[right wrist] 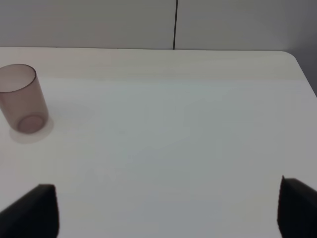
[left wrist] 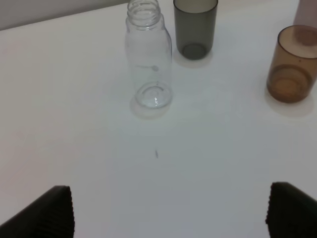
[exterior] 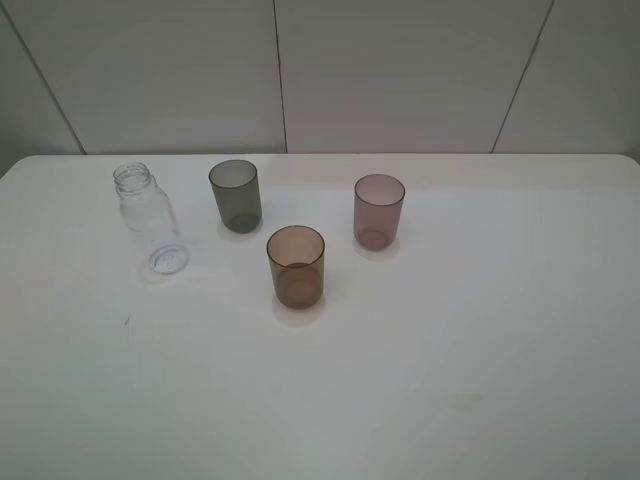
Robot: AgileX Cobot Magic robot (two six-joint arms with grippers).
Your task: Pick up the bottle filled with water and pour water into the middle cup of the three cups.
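The clear bottle (exterior: 150, 215) stands upright without a cap at the table's back left; it also shows in the left wrist view (left wrist: 148, 59). The amber-brown middle cup (exterior: 296, 266) stands nearer the front, between the dark grey cup (exterior: 235, 195) and the pinkish-mauve cup (exterior: 379, 211). Neither gripper shows in the high view. My left gripper (left wrist: 168, 213) is open and empty, well short of the bottle, with the amber cup (left wrist: 292, 64) and grey cup (left wrist: 195, 27) ahead. My right gripper (right wrist: 168, 208) is open and empty, with the mauve cup (right wrist: 22, 99) off to one side.
The white table (exterior: 450, 350) carries only the bottle and the three cups. A grey panelled wall (exterior: 400, 70) runs behind its back edge. A small dark mark (exterior: 127, 321) lies on the table in front of the bottle.
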